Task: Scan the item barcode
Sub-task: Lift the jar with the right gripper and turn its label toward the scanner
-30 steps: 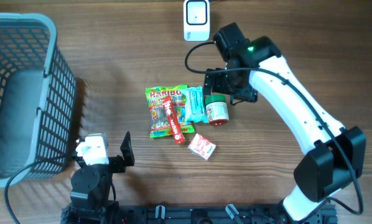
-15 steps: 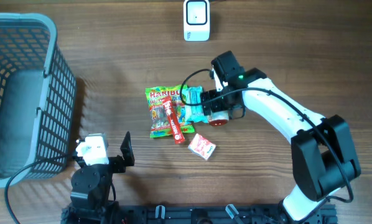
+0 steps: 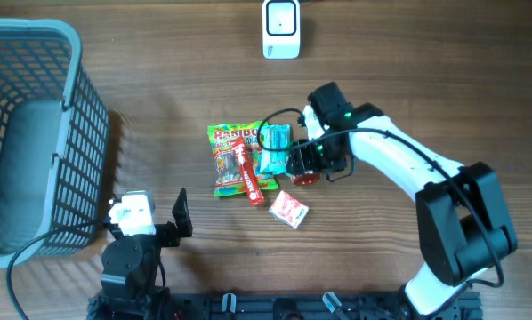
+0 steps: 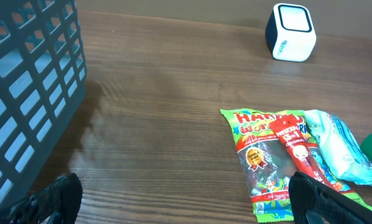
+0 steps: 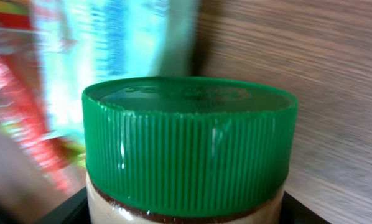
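A jar with a ribbed green lid (image 5: 189,140) and a pale label fills the right wrist view, with a black finger (image 5: 65,208) close against each side of its body. From overhead my right gripper (image 3: 312,160) sits low over this jar (image 3: 303,178), shut on it, beside the snack pile. The white scanner (image 3: 281,28) stands at the table's far edge, also seen in the left wrist view (image 4: 290,32). My left gripper (image 3: 155,215) is open near the front left, and nothing lies between its fingers (image 4: 189,202).
A Haribo bag (image 3: 223,160), a red stick pack (image 3: 248,173) and a teal packet (image 3: 273,147) lie together left of the jar. A small red-and-white packet (image 3: 289,209) lies in front of them. A grey mesh basket (image 3: 35,133) fills the left side.
My right gripper has come down from above the pile onto the jar and closed its jaws on it. The left arm has not moved.
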Controlling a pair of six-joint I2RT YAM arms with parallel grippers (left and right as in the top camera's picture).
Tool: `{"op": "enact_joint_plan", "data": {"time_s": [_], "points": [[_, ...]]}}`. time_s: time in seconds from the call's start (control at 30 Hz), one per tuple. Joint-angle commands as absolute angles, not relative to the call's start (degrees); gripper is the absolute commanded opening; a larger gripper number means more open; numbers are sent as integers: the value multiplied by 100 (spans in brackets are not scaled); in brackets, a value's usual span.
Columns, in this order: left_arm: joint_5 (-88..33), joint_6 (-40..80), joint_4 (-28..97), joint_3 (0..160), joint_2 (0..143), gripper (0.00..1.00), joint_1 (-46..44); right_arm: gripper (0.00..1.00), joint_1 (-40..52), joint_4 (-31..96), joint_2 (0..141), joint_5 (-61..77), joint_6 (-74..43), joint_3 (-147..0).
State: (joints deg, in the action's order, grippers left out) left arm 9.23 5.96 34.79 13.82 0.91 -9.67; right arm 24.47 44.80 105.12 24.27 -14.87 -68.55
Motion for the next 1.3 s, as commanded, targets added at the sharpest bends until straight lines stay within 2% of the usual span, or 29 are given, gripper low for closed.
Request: {"op": "enact_joint_plan", "data": {"time_s": [0.0, 0.03, 0.07, 0.13, 0.17, 0.23, 0.37, 0.57, 0.77, 0.8, 0.87, 0.9, 0.93, 1.0, 1.07, 1.1, 1.2, 1.27], "points": [[993, 650, 3461, 1339, 82, 100, -930, 45, 1909, 5196, 10510, 4672, -1175, -7570], [993, 650, 3461, 1339, 82, 100, -930, 45, 1778, 5286, 10508, 5063, -1122, -7588], [993, 650, 3461, 1339, 82, 100, -930, 45, 1540, 5378, 10510, 6182, -692, -7585], [993, 650, 3461, 1339, 82, 100, -930, 49, 1376, 5295, 10510, 7448, -204, -7585], [993, 650, 3461, 1339, 82, 100, -930, 51, 1326, 5013, 10510, 8311, 56, -7585], [993, 650, 3461, 1339, 82, 100, -930, 51, 1352, 4152, 10512, 9026, -242, -7585], [993, 650, 3461, 1339, 82, 100, -930, 51, 1365, 3347, 10512, 9295, -720, -7585], [993, 650, 3461, 1339, 82, 100, -930, 52, 1382, 1044, 10512, 9295, -676, -7585], [993, 650, 3461, 1339, 82, 100, -930, 52, 1643, -309, 10512, 9295, -552, -7585], [993, 650, 3461, 1339, 82, 100, -930, 52, 1686, -353, 10512, 9295, -873, -7585], [993, 650, 3461, 1339, 82, 100, -930, 53, 1704, -333, 10512, 9297, -2543, -7585], [993, 650, 3461, 1339, 82, 100, -930, 56, 1704, -336, 10512, 9297, -3385, -7585], [993, 650, 3461, 1339, 82, 100, -930, 53, 1704, -301, 10512, 9297, -5011, -7583], [993, 650, 3461, 1339, 82, 100, -930, 52, 1708, -296, 10512, 9297, -6534, -7583], [993, 650, 3461, 1339, 82, 100, -930, 47, 1708, -298, 10510, 9297, -7745, -7583], [993, 650, 3461, 1339, 82, 100, -930, 40, 1704, -298, 10510, 9218, -8156, -7583], [993, 650, 3461, 1339, 82, 100, -930, 40, 1697, -362, 10510, 9288, -9535, -7583], [993, 650, 3461, 1339, 82, 100, -930, 43, 1693, -362, 10510, 9266, -9988, -7583]]}}
